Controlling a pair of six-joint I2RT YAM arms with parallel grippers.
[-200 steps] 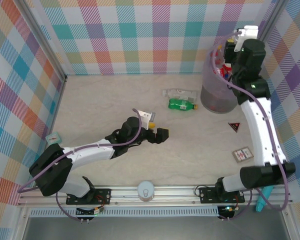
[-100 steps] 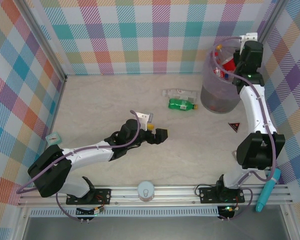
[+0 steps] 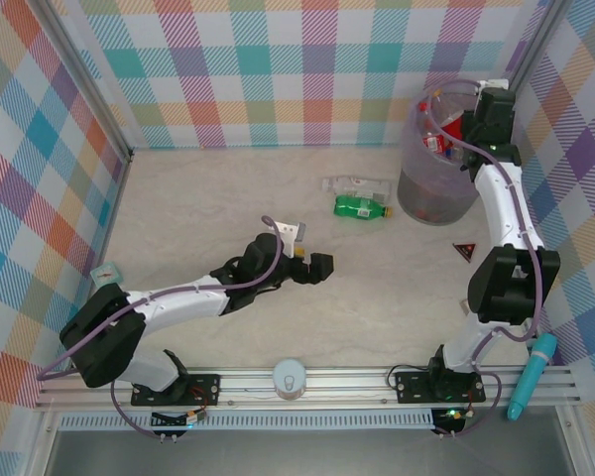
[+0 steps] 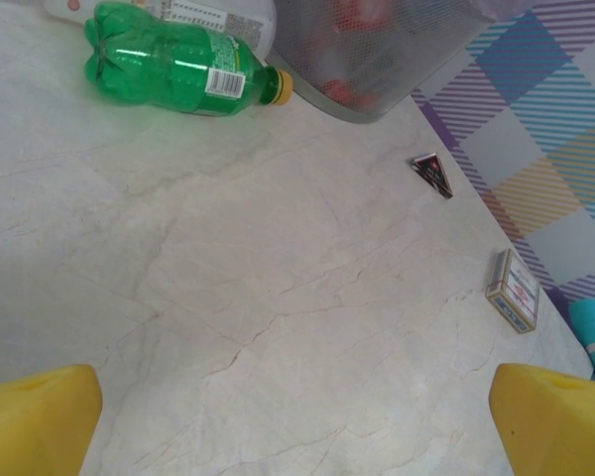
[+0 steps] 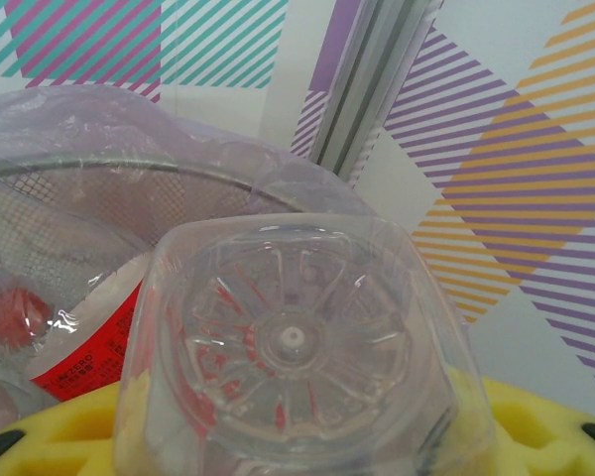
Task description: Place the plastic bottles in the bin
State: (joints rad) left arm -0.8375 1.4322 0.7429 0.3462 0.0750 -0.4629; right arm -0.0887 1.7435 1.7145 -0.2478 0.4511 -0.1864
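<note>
right gripper (image 3: 469,127): jaws part-closed on clear bottle (image 5: 293,342), base toward the wrist, long axis pointing into bin (image 3: 431,203) from its right rim. left gripper (image 3: 312,266): wide open, empty; green bottle (image 3: 360,207) lies beyond it, beside the bin.

Dark triangle (image 4: 432,176), small card box (image 4: 513,290) apart on marble table (image 3: 228,198); teal cube (image 3: 106,270) far left.
</note>
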